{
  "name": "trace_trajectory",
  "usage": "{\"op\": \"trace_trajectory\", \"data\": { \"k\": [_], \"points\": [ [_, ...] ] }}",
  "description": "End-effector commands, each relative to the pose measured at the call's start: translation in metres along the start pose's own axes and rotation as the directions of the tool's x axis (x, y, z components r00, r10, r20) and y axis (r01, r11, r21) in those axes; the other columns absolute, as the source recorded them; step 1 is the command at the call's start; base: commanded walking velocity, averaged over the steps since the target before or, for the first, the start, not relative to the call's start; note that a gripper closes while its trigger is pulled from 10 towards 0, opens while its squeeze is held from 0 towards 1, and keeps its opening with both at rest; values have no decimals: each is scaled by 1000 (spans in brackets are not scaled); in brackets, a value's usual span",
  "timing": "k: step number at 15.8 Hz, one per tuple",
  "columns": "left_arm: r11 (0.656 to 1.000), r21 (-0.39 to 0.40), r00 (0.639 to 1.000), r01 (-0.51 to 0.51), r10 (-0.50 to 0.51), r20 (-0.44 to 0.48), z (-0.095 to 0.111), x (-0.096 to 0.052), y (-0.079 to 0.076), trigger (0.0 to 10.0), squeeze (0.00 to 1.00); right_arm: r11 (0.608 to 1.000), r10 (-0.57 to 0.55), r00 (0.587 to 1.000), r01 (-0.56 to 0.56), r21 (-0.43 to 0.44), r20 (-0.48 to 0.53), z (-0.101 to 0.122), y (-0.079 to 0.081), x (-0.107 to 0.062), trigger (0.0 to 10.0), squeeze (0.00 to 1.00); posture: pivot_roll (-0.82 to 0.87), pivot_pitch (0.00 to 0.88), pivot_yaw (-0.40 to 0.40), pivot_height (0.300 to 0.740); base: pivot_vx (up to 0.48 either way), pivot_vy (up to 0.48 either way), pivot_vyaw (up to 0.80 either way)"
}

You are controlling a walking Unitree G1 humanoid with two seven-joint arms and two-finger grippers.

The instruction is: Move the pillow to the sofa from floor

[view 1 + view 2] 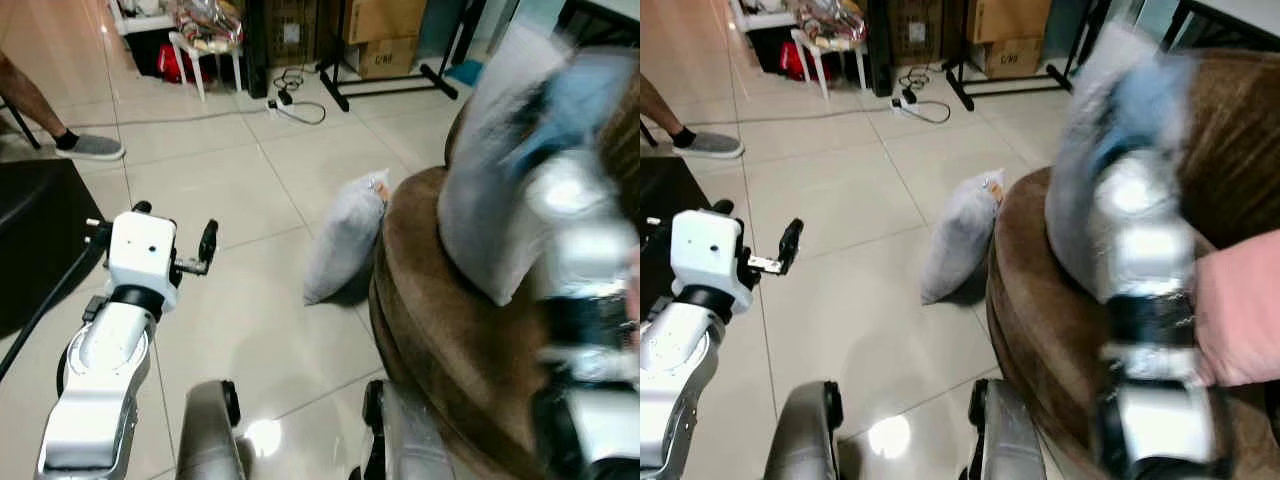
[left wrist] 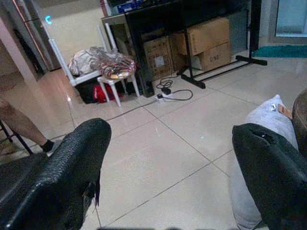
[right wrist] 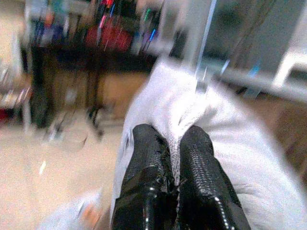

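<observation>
Pale floor tiles fill the frame's left. Our right gripper (image 3: 175,167), fingers pinched on a grey pillow (image 1: 490,190), holds it over the brown sofa (image 1: 440,340) at right. Our left gripper (image 2: 168,177) gapes empty. Another pillow (image 1: 345,240), centre, awaits, we judge.
</observation>
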State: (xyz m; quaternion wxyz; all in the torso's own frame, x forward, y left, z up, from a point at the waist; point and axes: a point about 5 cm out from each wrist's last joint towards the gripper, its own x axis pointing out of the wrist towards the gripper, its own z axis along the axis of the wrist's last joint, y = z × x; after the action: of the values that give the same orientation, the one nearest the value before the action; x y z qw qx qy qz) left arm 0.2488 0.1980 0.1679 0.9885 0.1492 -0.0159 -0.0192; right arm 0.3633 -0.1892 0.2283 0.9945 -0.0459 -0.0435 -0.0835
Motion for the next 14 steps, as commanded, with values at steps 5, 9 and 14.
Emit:
{"op": "trace_trajectory", "data": {
  "k": [5, 9, 14],
  "points": [
    [1000, 23, 1000, 20, -20, 4, -1, 1, -4, 10000, 0, 997, 79, 983, -82, -12, -165, -52, 36, -7, 10000, 0, 9, 0, -94, 656, 0, 0, 0],
    [1000, 16, 1000, 9, -9, -22, -9, -5, -7, 10000, 0, 998, 60, 978, -57, 24, -201, -66, 30, -13, 10000, 0, 5, 0, -98, 686, 0, 0, 0],
    [1000, 25, 1000, 10, -10, -22, -11, -4, -10, 10000, 0, 992, 109, 982, -99, 77, -151, -54, 33, -20, 10000, 0, 1, 0, -106, 721, 0, 0, 0]
  ]
}}
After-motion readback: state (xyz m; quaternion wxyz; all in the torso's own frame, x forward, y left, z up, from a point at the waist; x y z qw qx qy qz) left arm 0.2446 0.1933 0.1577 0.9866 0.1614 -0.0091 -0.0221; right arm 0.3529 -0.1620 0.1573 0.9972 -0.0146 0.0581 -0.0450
